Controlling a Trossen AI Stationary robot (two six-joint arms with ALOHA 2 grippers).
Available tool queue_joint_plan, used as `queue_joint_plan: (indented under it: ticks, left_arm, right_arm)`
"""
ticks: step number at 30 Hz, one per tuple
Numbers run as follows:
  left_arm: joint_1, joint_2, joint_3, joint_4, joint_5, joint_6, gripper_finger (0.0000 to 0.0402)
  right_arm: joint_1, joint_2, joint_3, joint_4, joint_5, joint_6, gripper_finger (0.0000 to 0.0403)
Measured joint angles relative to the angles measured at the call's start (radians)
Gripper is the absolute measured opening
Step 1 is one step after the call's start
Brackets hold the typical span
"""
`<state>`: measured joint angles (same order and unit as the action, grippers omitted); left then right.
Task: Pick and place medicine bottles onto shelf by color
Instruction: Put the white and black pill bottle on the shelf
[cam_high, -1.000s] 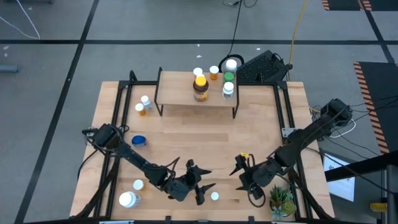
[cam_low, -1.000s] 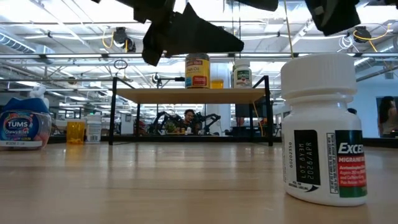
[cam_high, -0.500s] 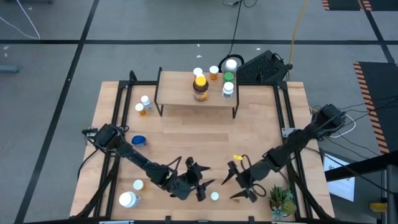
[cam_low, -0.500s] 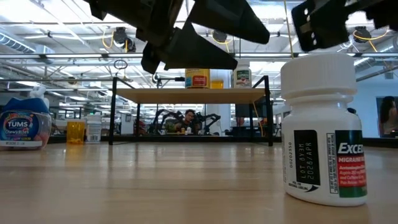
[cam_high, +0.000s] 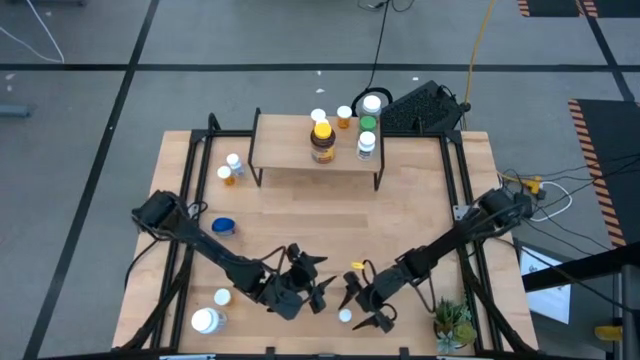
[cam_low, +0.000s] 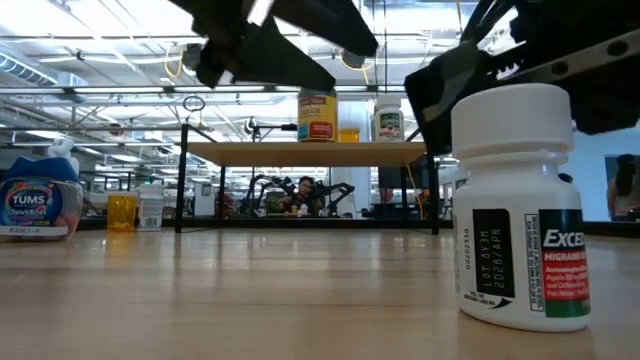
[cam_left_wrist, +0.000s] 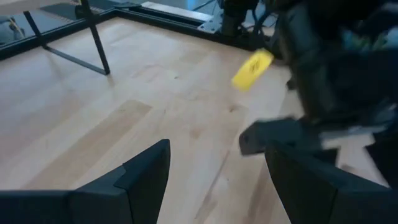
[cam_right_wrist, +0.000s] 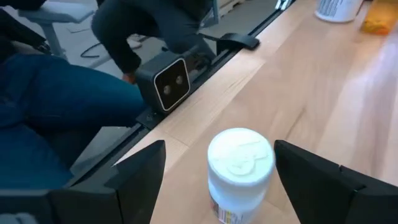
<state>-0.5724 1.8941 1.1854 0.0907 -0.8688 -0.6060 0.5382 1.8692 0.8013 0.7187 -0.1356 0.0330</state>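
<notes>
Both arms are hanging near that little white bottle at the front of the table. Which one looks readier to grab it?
The right one, I'd say. The right end effector is open with the white bottle sitting between its fingers, not yet touched. The left end effector is open too, but off to the bottle's side.

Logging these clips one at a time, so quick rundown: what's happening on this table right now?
Two robot arms are sorting medicine bottles onto a small shelf, where a few already stand. The right gripper is open around a white-capped bottle near the table's front edge, not yet closed on it. The left gripper hovers open just beside it, holding nothing. Other bottles stand on the table's left side.
</notes>
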Motion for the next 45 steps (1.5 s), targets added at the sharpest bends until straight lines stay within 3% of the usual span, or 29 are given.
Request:
queue_joint_plan:
  ticks: [6, 14, 17, 24, 29, 34, 38, 45]
  left_arm:
    - [-0.016, -0.024, 0.000, -0.013, 0.000, 0.000, 0.0266]
    - [-0.011, -0.025, 0.000, -0.021, -0.034, 0.019, 0.0266]
    - [-0.008, -0.034, 0.000, -0.031, -0.085, 0.075, 0.0266]
    - [0.067, -0.178, 0.000, -0.288, -0.143, 0.087, 0.0266]
    - [0.178, -0.300, 0.000, -0.482, -0.177, 0.130, 0.0266]
    - [0.322, -0.382, 0.000, -0.519, -0.183, 0.299, 0.0266]
    - [0.425, -0.411, 0.000, -0.513, -0.181, 0.402, 0.0266]
    - [0.528, -0.417, 0.000, -0.525, -0.112, 0.435, 0.0266]
  right_arm:
    - [-0.002, 0.024, 0.006, 0.019, 0.002, 0.017, 0.0262]
    - [-0.010, 0.019, 0.006, 0.007, 0.026, 0.067, 0.0142]
    - [-0.009, -0.015, 0.005, -0.047, 0.063, 0.062, 0.0134]
    - [-0.056, -0.281, 0.005, -0.359, 0.329, -0.083, 0.0134]
    - [-0.182, -0.531, 0.005, -0.505, 0.491, -0.208, 0.0134]
    - [-0.383, -0.708, 0.032, -0.527, 0.529, -0.289, 0.0136]
    - [-0.545, -0.730, 0.155, -0.603, 0.529, -0.349, 0.0136]
    - [-0.781, -0.627, 0.371, -0.714, 0.496, -0.431, 0.0138]
